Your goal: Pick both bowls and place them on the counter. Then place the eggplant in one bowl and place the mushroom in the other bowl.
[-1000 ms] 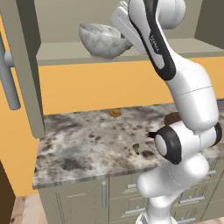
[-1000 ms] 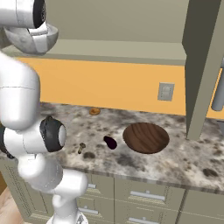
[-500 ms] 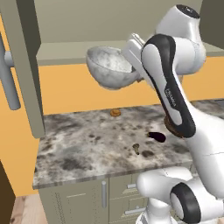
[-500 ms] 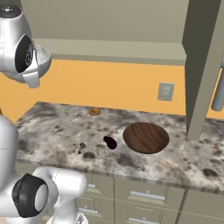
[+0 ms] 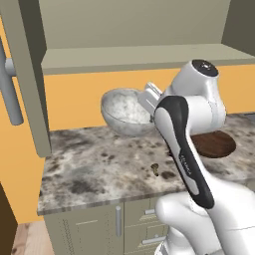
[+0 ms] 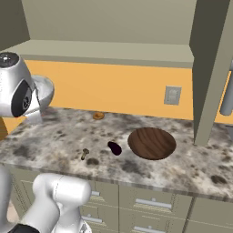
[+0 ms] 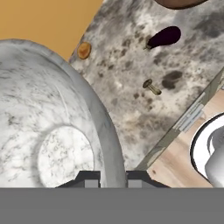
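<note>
i count two bowls: empty marbled bowl (image 7: pixel 52 131) pinched by my end effector (image 7: pixel 113 177), empty wooden bowl (image 6: pixel 151 143) on bench (image 6: pixel 54 141); one eggplant (image 6: pixel 114 148), one mushroom (image 6: pixel 84 154).

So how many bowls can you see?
2. The marbled bowl hangs above the counter, its rim pinched in the pincer. The wooden bowl sits on the counter, right of the eggplant.
</note>
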You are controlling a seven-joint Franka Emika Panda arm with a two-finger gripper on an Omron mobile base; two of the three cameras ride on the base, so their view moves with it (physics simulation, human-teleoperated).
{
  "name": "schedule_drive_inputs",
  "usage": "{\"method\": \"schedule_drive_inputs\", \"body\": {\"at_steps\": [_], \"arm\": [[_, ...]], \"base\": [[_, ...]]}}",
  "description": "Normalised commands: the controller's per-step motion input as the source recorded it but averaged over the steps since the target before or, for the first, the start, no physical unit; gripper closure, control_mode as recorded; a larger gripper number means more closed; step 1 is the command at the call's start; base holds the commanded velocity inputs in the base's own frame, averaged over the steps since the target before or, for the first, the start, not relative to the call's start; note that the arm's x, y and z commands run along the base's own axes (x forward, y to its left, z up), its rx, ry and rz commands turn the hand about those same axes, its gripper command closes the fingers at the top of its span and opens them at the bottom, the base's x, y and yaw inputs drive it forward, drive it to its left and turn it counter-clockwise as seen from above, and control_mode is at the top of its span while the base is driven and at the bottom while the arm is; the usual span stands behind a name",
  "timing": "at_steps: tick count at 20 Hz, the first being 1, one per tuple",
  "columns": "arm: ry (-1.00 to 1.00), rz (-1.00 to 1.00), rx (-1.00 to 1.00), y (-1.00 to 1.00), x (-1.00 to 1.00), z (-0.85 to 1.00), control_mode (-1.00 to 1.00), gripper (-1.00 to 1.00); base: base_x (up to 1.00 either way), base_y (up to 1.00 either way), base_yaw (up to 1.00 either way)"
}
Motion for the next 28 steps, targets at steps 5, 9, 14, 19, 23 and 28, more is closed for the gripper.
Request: {"method": "schedule_drive_inputs", "body": {"at_steps": [5,9,14,19,23,28], "arm": [[0.02,0.03,0.00,-0.01,0.05,-0.49,-1.00,1.00],[0.00,0.03,-0.01,-0.01,0.18,-0.56,-1.00,1.00],[0.04,0.03,-0.06,0.00,0.17,-0.62,-1.00,1.00],[0.07,0.01,-0.06,0.00,0.25,-0.62,-1.00,1.00],[0.06,0.01,-0.01,0.00,0.33,-0.54,-1.00,1.00],[0.05,0.01,0.00,0.00,0.38,-0.52,-1.00,1.00]], "base": [[0.00,0.00,0.00],[0.00,0.00,0.00],[0.00,0.00,0.00],[0.00,0.00,0.00],[0.00,0.00,0.00],[0.00,0.00,0.00]]}}
